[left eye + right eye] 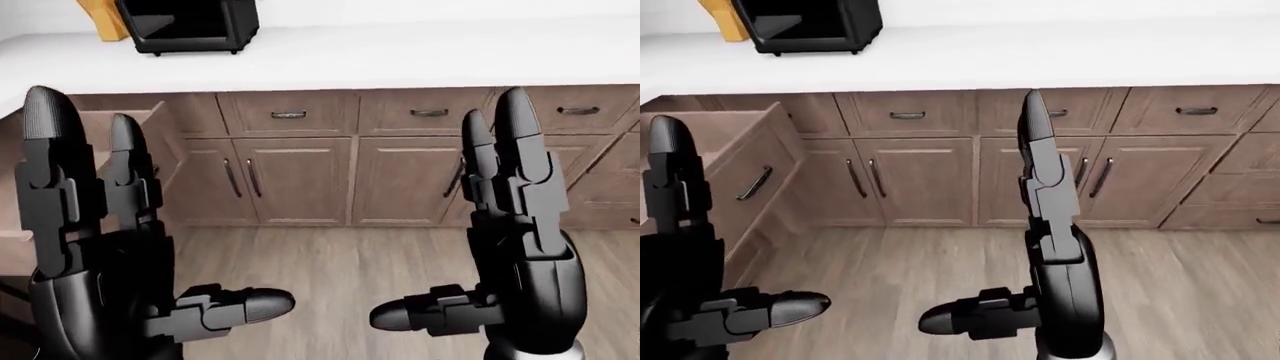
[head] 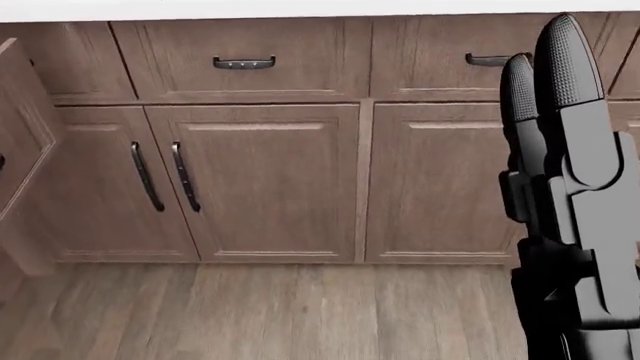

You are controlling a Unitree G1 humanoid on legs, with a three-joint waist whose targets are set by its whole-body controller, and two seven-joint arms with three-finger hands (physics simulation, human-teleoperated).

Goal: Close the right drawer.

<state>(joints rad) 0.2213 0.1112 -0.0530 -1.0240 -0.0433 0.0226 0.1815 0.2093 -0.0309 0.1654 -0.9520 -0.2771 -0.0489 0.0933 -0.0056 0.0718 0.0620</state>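
Observation:
An open wooden drawer (image 1: 735, 161) with a dark bar handle (image 1: 755, 182) juts out of the cabinet run at the left of the right-eye view. Only a strip of its front (image 2: 14, 142) shows at the head view's left edge. My left hand (image 1: 150, 225) is raised at the left of the left-eye view, fingers straight up, thumb out, open and empty. My right hand (image 1: 450, 217) is held the same way at the right, also open and empty. It fills the head view's right side (image 2: 565, 187). Neither hand touches the drawer.
A white countertop (image 1: 400, 52) carries a black appliance (image 1: 188, 24) and a wooden block (image 1: 100, 19) at the top left. Beneath it run closed drawers (image 2: 240, 64) and cabinet doors (image 2: 265, 180) with dark handles. Wood floor (image 1: 340, 262) lies between me and the cabinets.

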